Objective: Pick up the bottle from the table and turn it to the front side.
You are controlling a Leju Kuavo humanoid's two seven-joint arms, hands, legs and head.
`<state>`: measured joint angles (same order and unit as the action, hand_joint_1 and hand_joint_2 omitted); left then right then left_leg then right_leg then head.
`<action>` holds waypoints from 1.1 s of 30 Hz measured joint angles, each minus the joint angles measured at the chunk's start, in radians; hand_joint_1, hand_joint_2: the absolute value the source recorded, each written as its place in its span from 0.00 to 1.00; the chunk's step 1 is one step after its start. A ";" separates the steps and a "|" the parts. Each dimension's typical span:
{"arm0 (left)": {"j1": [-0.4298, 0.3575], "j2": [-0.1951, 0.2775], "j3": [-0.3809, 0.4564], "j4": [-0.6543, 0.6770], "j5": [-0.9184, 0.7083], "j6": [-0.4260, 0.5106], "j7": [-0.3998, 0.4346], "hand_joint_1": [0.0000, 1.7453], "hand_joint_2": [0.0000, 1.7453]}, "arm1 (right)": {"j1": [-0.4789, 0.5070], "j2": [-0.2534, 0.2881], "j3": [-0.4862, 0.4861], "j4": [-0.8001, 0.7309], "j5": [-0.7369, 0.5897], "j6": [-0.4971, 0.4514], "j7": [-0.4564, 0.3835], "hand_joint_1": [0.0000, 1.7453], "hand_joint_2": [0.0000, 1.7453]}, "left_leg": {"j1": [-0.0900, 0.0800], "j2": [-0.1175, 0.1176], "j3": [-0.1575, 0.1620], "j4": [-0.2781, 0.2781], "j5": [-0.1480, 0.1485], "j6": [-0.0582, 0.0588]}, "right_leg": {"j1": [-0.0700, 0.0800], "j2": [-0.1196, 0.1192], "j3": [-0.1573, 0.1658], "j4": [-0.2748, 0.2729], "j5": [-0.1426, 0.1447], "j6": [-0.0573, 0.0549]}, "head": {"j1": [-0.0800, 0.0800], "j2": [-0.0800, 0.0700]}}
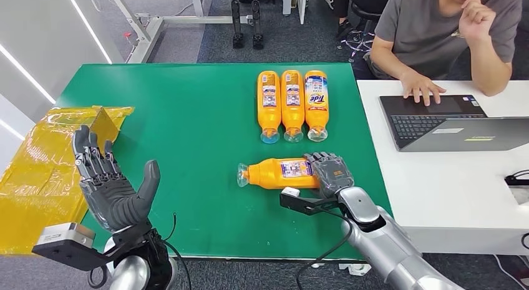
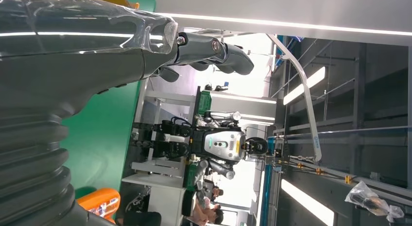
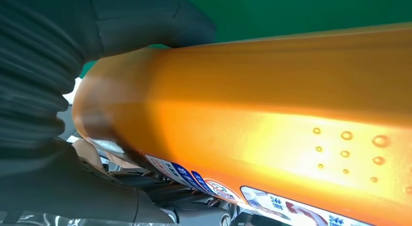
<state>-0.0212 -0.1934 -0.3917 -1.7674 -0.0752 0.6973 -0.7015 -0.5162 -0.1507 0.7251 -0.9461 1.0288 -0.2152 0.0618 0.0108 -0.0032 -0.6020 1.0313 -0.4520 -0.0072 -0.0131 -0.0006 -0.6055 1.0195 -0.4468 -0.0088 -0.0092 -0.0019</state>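
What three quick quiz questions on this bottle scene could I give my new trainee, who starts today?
1. True or false: the right robot hand grips the lying bottle.
2. How many bottles lie in the row of bottles further back on the green table?
3. The left robot hand is: A) holding a bottle B) open and raised C) on the laptop.

Key: 1 true; 2 three; 3 B.

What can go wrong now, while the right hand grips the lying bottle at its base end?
The right hand holds the bottle only at its base, so the long body may tip or slip when lifted. Swung carelessly, it may hit the three bottles behind. The left hand waits open, so nothing supports the cap end.
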 joint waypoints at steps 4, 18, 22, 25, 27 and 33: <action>0.000 0.000 0.000 0.000 0.000 0.000 0.000 0.00 1.00 | 0.000 0.000 0.000 0.000 0.000 0.000 0.000 1.00 1.00 | 0.000 0.000 0.000 0.000 0.000 0.000 | 0.000 0.000 0.000 0.000 0.000 0.000 | 0.000 0.000; 0.000 0.000 0.000 0.000 0.000 0.000 0.000 0.00 1.00 | 0.000 0.000 0.000 0.000 0.000 0.000 0.000 1.00 1.00 | 0.000 0.000 0.000 0.000 0.000 0.000 | 0.000 0.000 0.000 0.000 0.000 0.000 | 0.000 0.000; 0.000 0.000 0.000 0.000 0.000 0.000 0.000 0.00 1.00 | 0.000 0.000 0.000 0.000 0.000 0.000 0.000 1.00 1.00 | 0.000 0.000 0.000 0.000 0.000 0.000 | 0.000 0.000 0.000 0.000 0.000 0.000 | 0.000 0.000; 0.000 0.000 0.000 0.000 0.000 0.000 0.000 0.00 1.00 | 0.000 0.000 0.000 0.000 0.000 0.000 0.000 1.00 1.00 | 0.000 0.000 0.000 0.000 0.000 0.000 | 0.000 0.000 0.000 0.000 0.000 0.000 | 0.000 0.000; 0.000 0.000 0.000 0.000 0.000 0.000 0.000 0.00 1.00 | 0.000 0.000 0.000 0.000 0.000 0.000 0.000 1.00 1.00 | 0.000 0.000 0.000 0.000 0.000 0.000 | 0.000 0.000 0.000 0.000 0.000 0.000 | 0.000 0.000; 0.000 0.000 0.000 0.000 0.000 0.000 0.000 0.00 1.00 | 0.000 0.000 0.000 0.000 0.000 0.000 0.000 1.00 1.00 | 0.000 0.000 0.000 0.000 0.000 0.000 | 0.000 0.000 0.000 0.000 0.000 0.000 | 0.000 0.000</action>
<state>-0.0212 -0.1934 -0.3915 -1.7676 -0.0752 0.6973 -0.7015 -0.5162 -0.1503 0.7248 -0.9464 1.0288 -0.2152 0.0618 0.0108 -0.0032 -0.6021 1.0313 -0.4520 -0.0072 -0.0131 -0.0006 -0.6055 1.0195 -0.4468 -0.0088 -0.0092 -0.0019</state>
